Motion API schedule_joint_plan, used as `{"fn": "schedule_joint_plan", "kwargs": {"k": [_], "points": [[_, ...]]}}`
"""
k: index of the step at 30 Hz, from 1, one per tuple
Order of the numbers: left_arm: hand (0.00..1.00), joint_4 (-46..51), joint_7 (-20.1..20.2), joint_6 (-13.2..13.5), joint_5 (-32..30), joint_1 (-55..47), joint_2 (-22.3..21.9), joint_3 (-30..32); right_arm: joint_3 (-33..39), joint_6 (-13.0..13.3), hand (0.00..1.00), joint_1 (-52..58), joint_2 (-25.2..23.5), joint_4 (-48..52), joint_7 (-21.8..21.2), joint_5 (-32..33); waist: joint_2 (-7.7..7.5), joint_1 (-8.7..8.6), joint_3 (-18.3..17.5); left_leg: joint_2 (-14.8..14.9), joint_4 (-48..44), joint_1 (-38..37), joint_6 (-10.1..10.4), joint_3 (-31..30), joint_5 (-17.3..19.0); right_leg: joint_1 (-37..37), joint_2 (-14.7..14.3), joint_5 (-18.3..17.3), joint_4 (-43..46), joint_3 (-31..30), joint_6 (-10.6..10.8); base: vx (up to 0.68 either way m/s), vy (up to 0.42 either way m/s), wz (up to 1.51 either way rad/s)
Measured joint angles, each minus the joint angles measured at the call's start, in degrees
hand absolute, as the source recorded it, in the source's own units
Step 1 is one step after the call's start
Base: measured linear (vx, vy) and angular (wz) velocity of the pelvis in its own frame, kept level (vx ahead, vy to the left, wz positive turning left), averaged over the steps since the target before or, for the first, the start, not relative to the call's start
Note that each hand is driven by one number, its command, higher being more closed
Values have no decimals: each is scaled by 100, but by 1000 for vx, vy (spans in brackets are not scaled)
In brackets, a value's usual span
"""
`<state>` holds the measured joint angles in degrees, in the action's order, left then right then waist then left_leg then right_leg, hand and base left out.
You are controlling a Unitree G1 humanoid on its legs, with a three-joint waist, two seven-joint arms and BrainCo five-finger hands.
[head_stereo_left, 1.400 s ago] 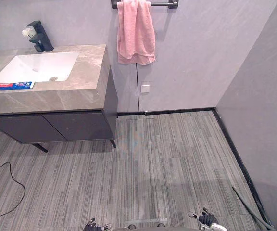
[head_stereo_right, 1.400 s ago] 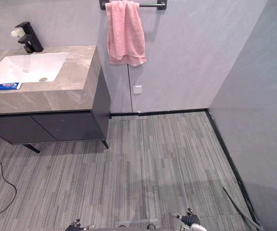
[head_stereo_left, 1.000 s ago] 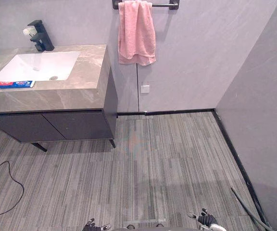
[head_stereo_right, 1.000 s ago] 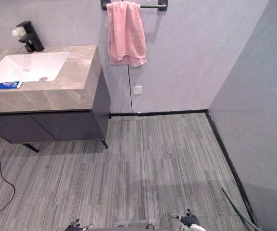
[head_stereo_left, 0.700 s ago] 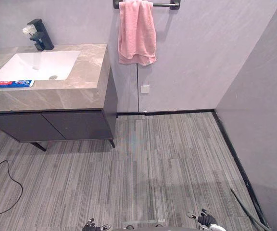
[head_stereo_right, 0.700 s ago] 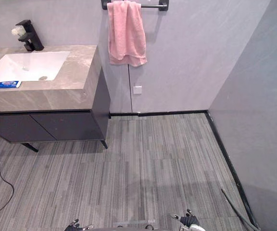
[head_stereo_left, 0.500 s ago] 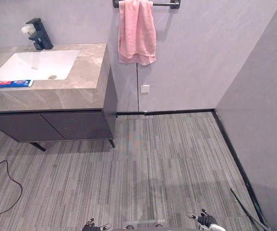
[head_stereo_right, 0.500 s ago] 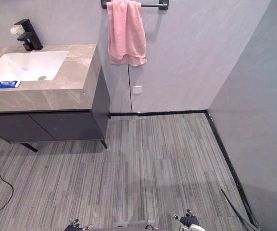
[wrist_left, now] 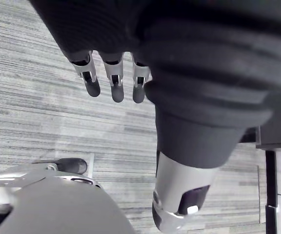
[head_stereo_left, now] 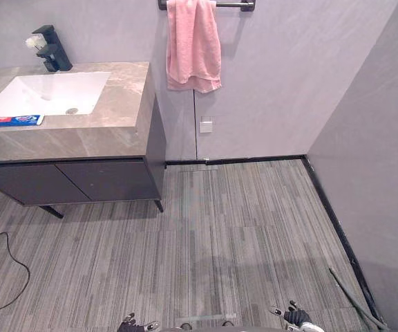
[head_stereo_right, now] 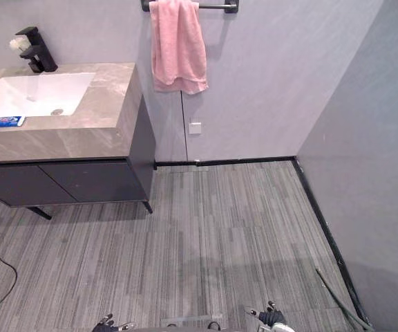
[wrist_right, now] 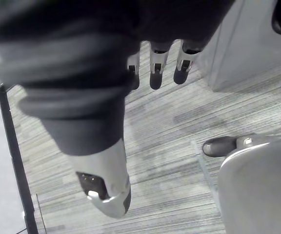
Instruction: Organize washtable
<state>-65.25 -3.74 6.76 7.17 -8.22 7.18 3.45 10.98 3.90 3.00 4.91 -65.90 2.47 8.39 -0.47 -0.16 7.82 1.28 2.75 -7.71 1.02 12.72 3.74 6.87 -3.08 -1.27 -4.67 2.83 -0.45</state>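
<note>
The washtable (head_stereo_left: pixel 112 117) stands at the far left, with a grey stone top and a white sink (head_stereo_left: pixel 47 93). A red and blue toothpaste tube (head_stereo_left: pixel 14 120) lies on the top by the sink's front edge. Behind the sink a black faucet (head_stereo_left: pixel 51 50) rises, with a small white thing (head_stereo_left: pixel 33 43) beside it. A pink towel (head_stereo_left: pixel 193 45) hangs from a dark bar on the back wall. My left hand (head_stereo_left: pixel 135 324) and right hand (head_stereo_left: pixel 296 317) hang low, far from the washtable. The left hand's fingers (wrist_left: pixel 112 80) and the right hand's fingers (wrist_right: pixel 155 68) are relaxed and hold nothing.
Dark cabinet doors (head_stereo_left: pixel 81 181) sit under the stone top. A grey wall (head_stereo_left: pixel 378 173) closes off the right side, with a grey hose (head_stereo_left: pixel 354 297) on the floor along it. A white socket (head_stereo_left: pixel 206 125) is on the back wall. Striped grey floor (head_stereo_left: pixel 220 235) lies between me and the washtable.
The whole picture has drifted slightly, so the camera moved. Both hands hang as before, and nothing on the washtable has shifted.
</note>
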Motion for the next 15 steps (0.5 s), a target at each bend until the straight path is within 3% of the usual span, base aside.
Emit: {"fn": "schedule_joint_plan", "kwargs": {"k": [2,3,5,6,8,10,12,14,15], "points": [[0,7,0,-5,6,53,0,0,38,-6,0,-32,11,18,-1,1,5,53,16,46,-211,160,-27,128,161,-309,-9,-229,453,-113,45,40,3,-33],[0,19,2,-3,5,78,7,-1,48,-7,0,-33,10,57,-1,4,-9,85,51,61,-378,218,-48,186,289,-577,11,-518,1047,-156,94,64,3,-31],[0,14,1,-6,5,86,35,-17,99,-5,0,-32,-3,113,-6,5,-32,69,103,20,-584,203,-89,247,468,-980,134,-924,2062,-75,336,53,25,-22],[0,12,-3,-7,5,103,38,-60,166,-5,0,-27,-3,127,-11,11,-24,63,124,-9,-627,158,-135,311,542,-1294,237,-1053,2827,44,524,58,68,-23],[0,-4,-3,-10,4,153,48,-65,210,1,0,-31,-15,226,-13,15,-29,58,258,-58,-631,-66,-198,422,586,-1749,447,-1047,4056,303,541,93,74,-17],[0,-2,-7,-22,7,186,65,-52,220,5,0,-28,4,271,-16,60,-11,-19,360,-139,-458,-421,-249,435,648,-2155,977,-1304,5059,918,442,154,85,-5],[0,-5,-7,-31,3,169,75,-47,223,16,0,-20,-2,272,-13,61,-12,-78,361,-82,-329,-582,-170,430,700,-2340,1142,-1412,4902,1147,459,208,39,-5],[0,-6,-5,-38,3,203,62,-46,223,22,0,-52,8,339,-28,68,38,-173,387,90,-282,-617,-63,435,779,-2535,1091,-1369,4190,1253,411,254,-50,-3],[0,-6,-3,-47,3,253,39,-46,222,20,0,-134,51,364,-30,68,101,-223,423,250,-274,-628,41,444,845,-2672,972,-1143,3492,1283,360,307,-117,-3]]}}
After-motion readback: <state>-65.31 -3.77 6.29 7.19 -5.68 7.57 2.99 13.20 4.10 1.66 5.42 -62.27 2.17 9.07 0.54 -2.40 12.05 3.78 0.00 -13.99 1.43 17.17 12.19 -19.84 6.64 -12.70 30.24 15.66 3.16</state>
